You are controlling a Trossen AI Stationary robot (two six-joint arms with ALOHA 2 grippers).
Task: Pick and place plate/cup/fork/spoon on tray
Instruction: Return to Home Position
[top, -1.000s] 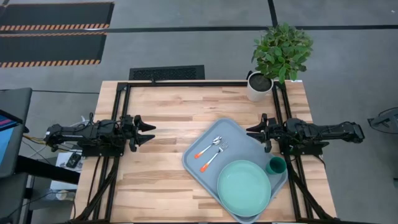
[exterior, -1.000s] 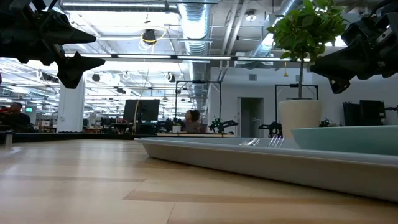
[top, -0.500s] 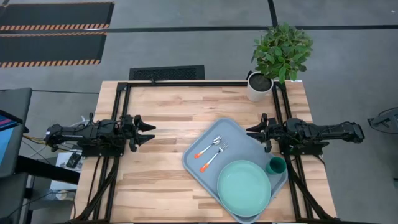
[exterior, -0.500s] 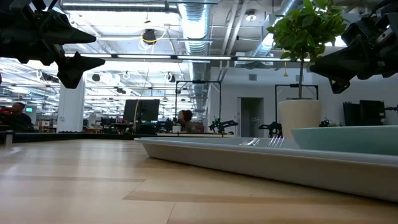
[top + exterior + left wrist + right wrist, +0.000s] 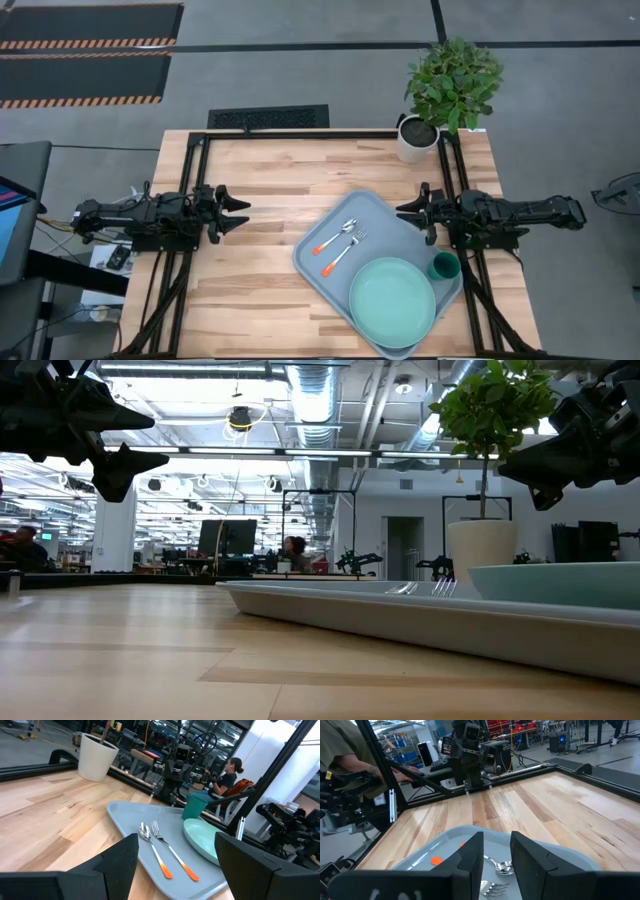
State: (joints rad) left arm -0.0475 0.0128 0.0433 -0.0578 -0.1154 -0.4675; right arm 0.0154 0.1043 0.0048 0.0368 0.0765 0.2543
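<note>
The grey-blue tray lies on the table's right half. On it rest the mint-green plate at its near end, the dark green cup at its right edge, and the spoon and fork side by side at its far left. They also show in the left wrist view: the plate, cup, spoon, fork. My left gripper hovers open at the table's left, empty. My right gripper hovers open over the tray's far right corner, empty.
A white plant pot with a green plant stands at the table's far right corner. A black frame runs along the table's far edge. Bare wood lies left of the tray. People show in the room beyond.
</note>
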